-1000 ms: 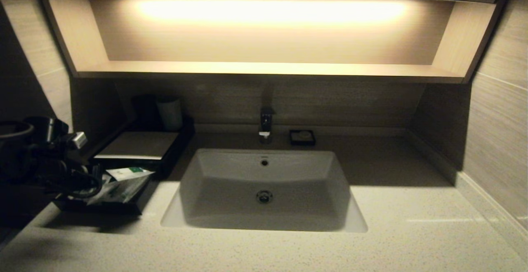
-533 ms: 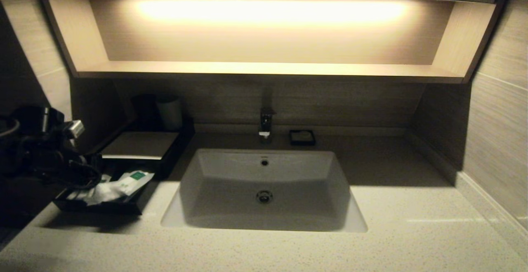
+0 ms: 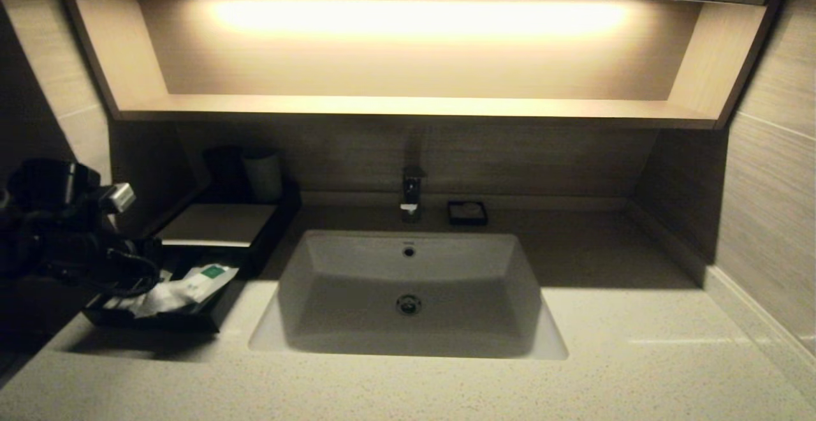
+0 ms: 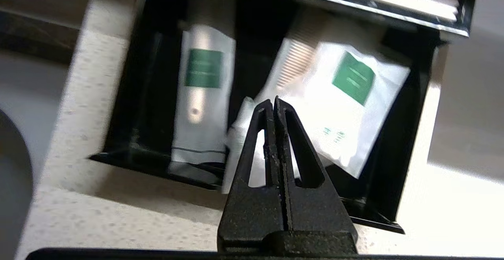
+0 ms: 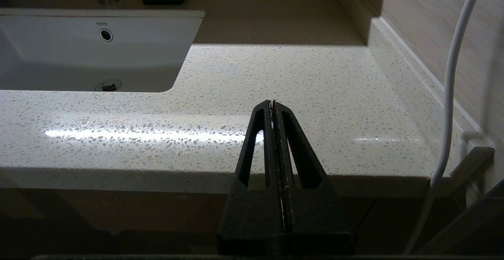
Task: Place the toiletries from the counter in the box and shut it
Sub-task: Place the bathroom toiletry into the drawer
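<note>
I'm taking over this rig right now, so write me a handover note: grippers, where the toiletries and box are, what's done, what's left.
Left gripper: shut, empty, above the open drawer tray at the counter's left end.
Right gripper: shut, empty, parked low off the counter's front edge, right of the sink.
Toiletries: long thin packet, comb packet and wide packet all lie in the tray; the wide one leans over the comb packet. None shows on the counter.
Box: tray pulled out in front of it.
Done: packing.
Left: push the tray in to close the box.
</note>
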You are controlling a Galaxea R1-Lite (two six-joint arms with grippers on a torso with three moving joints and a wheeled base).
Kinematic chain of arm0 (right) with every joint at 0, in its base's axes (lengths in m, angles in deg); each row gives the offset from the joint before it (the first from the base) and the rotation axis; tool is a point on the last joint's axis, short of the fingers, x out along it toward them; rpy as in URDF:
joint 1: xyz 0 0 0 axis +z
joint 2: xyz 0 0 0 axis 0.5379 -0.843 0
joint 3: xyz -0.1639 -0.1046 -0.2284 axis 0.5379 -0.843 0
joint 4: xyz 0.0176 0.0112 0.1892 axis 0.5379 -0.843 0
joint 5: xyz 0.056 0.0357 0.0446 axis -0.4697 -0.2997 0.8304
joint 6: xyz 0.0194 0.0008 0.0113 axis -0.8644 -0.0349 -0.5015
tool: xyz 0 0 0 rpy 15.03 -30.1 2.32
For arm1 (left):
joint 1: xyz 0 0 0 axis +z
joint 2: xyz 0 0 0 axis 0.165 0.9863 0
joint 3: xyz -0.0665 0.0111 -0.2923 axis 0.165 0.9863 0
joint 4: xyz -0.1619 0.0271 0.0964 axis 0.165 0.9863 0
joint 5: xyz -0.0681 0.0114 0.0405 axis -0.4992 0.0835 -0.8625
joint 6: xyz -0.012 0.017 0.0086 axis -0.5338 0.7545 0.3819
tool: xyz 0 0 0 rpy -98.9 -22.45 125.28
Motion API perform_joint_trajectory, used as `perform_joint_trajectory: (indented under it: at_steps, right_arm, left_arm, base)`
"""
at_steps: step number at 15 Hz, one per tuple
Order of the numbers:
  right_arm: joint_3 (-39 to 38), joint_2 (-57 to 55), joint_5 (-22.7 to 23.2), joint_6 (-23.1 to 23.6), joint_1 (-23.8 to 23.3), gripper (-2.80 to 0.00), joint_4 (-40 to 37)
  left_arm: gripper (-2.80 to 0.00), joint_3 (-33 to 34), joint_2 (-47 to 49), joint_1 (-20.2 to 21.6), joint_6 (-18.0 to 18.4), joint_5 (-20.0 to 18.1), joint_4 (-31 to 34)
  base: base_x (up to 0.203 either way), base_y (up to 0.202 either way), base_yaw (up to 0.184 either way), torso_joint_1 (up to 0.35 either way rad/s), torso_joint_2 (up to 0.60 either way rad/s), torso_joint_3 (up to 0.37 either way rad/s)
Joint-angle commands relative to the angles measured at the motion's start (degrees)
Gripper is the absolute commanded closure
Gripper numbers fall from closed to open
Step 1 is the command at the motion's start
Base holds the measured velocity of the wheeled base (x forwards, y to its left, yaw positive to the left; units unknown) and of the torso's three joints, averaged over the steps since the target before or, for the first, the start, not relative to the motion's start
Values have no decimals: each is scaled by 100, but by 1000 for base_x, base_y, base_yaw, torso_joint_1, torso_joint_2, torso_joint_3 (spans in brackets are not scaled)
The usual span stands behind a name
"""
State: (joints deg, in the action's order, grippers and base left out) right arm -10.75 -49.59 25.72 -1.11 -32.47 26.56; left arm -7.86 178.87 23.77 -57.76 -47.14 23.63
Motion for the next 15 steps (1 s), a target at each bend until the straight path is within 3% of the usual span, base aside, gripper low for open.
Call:
perform_joint_trajectory:
  at_steps: [1, 15]
  right_arm:
    - [-9, 9, 1, 2, 1, 0, 1]
    - [-9, 9, 1, 2, 1, 0, 1]
  left_arm:
    - [0, 44, 88, -12, 1, -1, 2]
    - [0, 392, 157, -26, 27, 28, 29]
  base:
    - [0, 0, 0, 0, 0, 0]
    - [0, 0, 0, 0, 0, 0]
